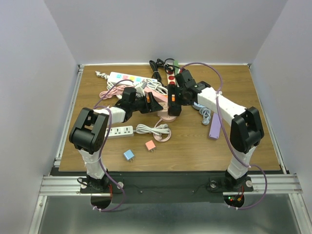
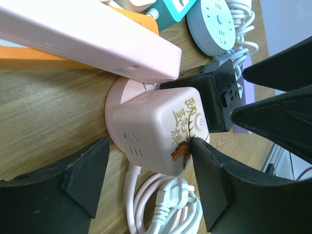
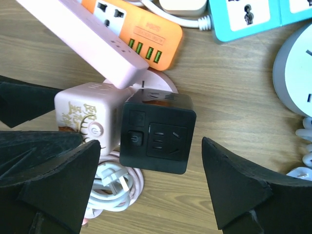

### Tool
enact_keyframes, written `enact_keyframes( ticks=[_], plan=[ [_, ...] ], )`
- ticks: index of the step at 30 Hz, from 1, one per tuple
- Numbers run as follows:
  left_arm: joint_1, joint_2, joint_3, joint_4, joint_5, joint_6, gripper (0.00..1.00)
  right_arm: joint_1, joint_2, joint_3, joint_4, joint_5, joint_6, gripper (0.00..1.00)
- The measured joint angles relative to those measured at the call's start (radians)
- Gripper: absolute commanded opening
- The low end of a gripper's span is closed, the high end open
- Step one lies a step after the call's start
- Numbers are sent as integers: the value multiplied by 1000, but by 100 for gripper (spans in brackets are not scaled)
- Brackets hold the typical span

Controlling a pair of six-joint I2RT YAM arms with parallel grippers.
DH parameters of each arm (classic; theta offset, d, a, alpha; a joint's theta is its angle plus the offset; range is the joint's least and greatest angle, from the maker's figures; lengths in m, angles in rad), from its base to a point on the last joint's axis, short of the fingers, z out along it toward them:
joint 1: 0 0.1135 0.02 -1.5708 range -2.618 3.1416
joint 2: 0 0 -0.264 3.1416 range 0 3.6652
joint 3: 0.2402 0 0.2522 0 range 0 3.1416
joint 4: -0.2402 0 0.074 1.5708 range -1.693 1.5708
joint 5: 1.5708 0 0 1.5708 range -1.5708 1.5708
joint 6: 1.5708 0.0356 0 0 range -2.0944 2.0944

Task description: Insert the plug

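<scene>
Two claws on two cubes here. My left claw (image 2: pixel 148 141) is spread wide around the pink cube (image 2: pixel 156 129), one finger (image 2: pixel 209 185) touching the cube's printed face at its tip and the other just off the opposite side, near the cube's round pink base. My right claw (image 3: pixel 151 144) is spread as well, straddling the black cube (image 3: pixel 156 139) with a clear gap on both sides, so it is pinching nothing. The black cube sits hard against the pink cube, its single socket and button facing my right wrist camera. I cannot tell whether its pins are seated in the pink cube. One white plug (image 2: pixel 170 202) lies on a coiled cord right beside the pink cube's base, loose on the table (image 1: pixel 195 151). One pink strip (image 3: pixel 87 44) slants over the far edge of the pink cube, with one orange strip (image 3: pixel 141 34) just behind it. One round socket (image 2: pixel 217 24) sits beyond the black cube. From above I count two small adapters, one blue adapter (image 1: pixel 128 155) and one orange adapter (image 1: pixel 150 145), both well clear of the pink cube toward the arm bases. One white strip (image 1: pixel 119 130) is off to the pink cube's left, and one purple strip (image 1: pixel 214 127) is off to its right.
</scene>
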Motion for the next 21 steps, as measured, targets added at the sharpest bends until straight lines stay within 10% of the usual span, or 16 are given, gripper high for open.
enact_keyframes(
  ticks=[11,21],
  plan=[
    [0,0,2,-5,0,4,77,0,24,-8,-1,23,12,80],
    [0,0,2,-6,0,4,77,0,39,-21,8,14,27,46]
  ],
)
